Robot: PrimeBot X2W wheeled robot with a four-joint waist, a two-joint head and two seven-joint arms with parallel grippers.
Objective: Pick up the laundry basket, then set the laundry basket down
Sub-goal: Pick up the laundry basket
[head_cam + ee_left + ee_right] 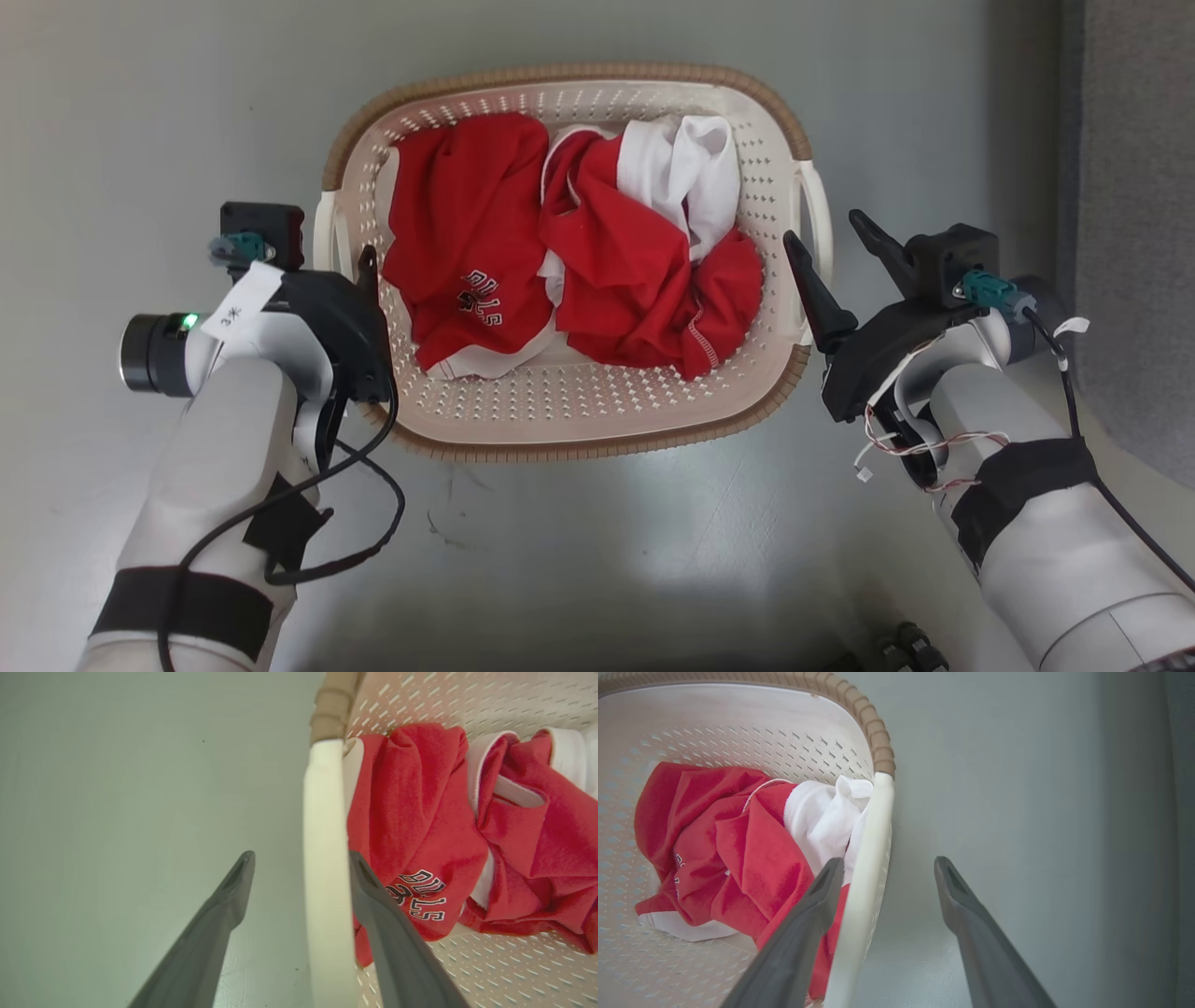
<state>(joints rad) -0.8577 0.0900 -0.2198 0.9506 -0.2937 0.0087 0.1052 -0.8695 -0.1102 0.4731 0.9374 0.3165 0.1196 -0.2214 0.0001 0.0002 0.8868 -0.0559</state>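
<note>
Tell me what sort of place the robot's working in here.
Probably an indoor laundry or lab test area, hard to say more: a laundry basket holding red and white clothes sits on a plain grey floor.

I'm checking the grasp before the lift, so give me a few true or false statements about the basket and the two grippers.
1. The laundry basket holds red clothes and a white garment. True.
2. The left gripper is shut on the left handle. False: it is open, with one finger on each side of that handle.
3. The right gripper is open, one finger inside the basket and one outside the right handle. True.
4. The basket's rim is blue. False: it is brown with a woven look.
5. A wooden table lies under the basket. False: a plain grey floor does.
</note>
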